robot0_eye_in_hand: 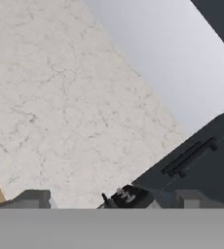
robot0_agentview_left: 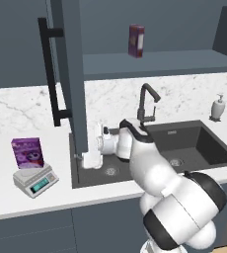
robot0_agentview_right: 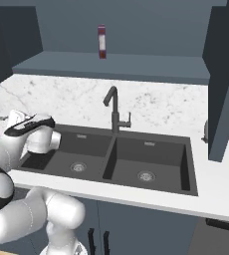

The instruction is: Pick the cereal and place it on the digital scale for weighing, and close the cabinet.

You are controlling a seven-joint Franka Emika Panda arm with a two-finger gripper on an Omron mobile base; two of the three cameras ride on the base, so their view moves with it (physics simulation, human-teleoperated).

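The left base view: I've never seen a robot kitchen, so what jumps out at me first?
Probably the bulky white arm curling up from the lower right, its open gripper beside the lower edge of the open cabinet door over the dark sink. Next, the purple cereal standing on the digital scale at the left of the counter. A maroon box stands alone on the cabinet shelf above.

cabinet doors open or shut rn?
Open. In the left base view the cabinet door stands edge-on out over the sink, leaving the shelf and a maroon box exposed. The cereal already sits on the scale.
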